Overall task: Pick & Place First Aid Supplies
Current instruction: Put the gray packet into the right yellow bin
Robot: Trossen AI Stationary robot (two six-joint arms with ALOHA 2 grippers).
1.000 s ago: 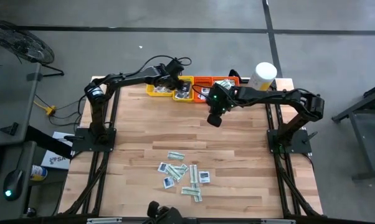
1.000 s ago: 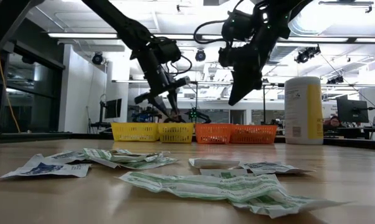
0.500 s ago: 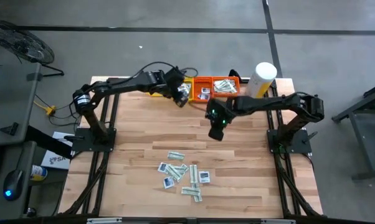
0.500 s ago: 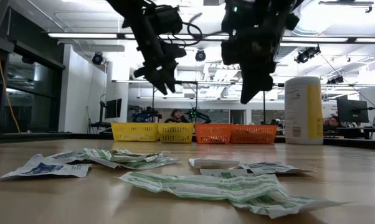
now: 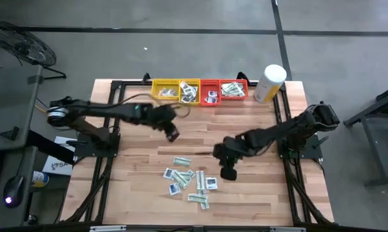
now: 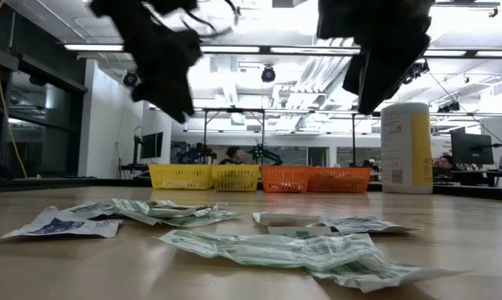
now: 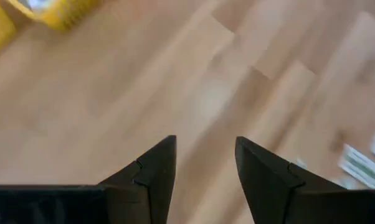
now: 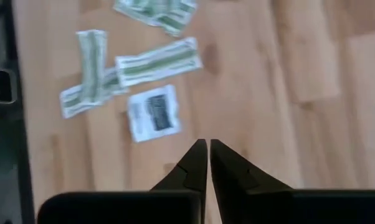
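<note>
Left tool [image 5: 173, 135], released and empty, hangs above the surface [image 5: 136, 167] centre-left. Right tool [image 5: 227, 173], clenched and empty, hangs just right of the first aid supplies [image 5: 189, 182] scattered near-centre.

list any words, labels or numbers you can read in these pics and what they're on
Nothing can be read for sure.
Canister: rows of print on its white side, too small.
Square packet: dark printed patch, blurred.
Strip packets: green print, blurred.
Sheet on the floor: dark lettering, cut off and too small.

Bright overhead ceiling strip lights [image 6: 259, 50], backlit arm silhouettes, heavy motion blur in both wrist views.
</note>
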